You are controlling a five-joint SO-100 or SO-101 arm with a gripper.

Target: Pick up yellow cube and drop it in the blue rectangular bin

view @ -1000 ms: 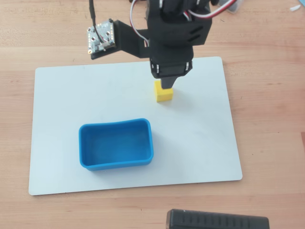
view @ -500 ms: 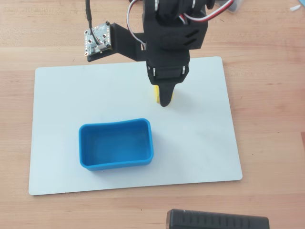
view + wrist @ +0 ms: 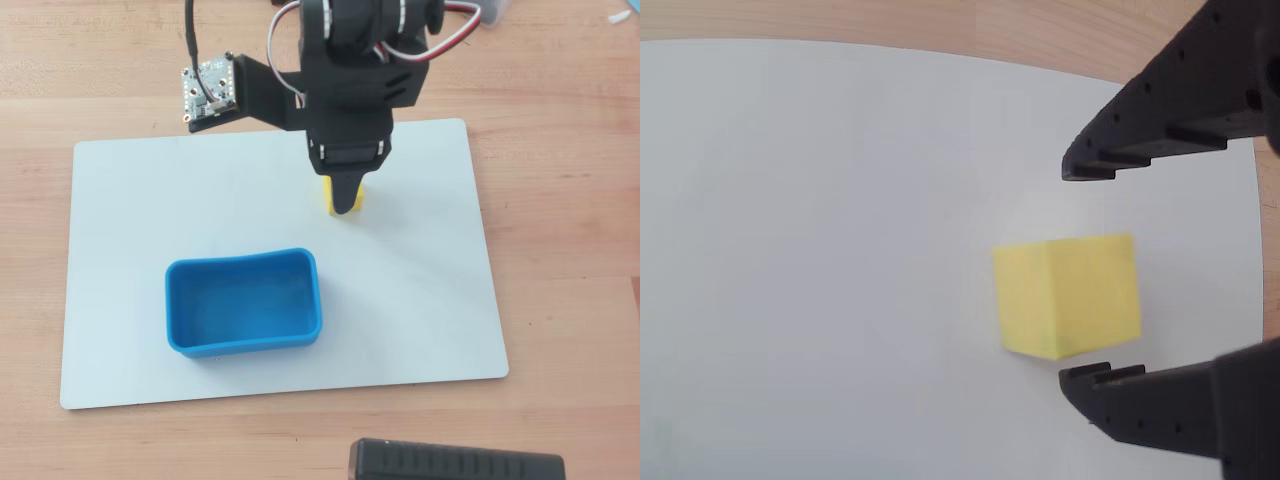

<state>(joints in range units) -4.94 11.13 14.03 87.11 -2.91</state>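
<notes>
The yellow cube [image 3: 327,196] sits on the white mat, right of centre toward the back, mostly covered from above by my black gripper [image 3: 344,200]. In the wrist view the cube [image 3: 1070,295] lies between the spread jaws of my gripper [image 3: 1070,274]. The lower finger [image 3: 1140,405] is close to the cube's edge and the upper finger [image 3: 1140,140] stands well apart from it. The gripper is open and holds nothing. The blue rectangular bin [image 3: 245,262] stands empty on the mat, in front and to the left of the cube in the overhead view. It is out of the wrist view.
A white mat [image 3: 420,290] lies on the wooden table [image 3: 570,250]. A small camera board [image 3: 207,88] sticks out left of the arm. A black ribbed object [image 3: 455,465] lies at the front edge.
</notes>
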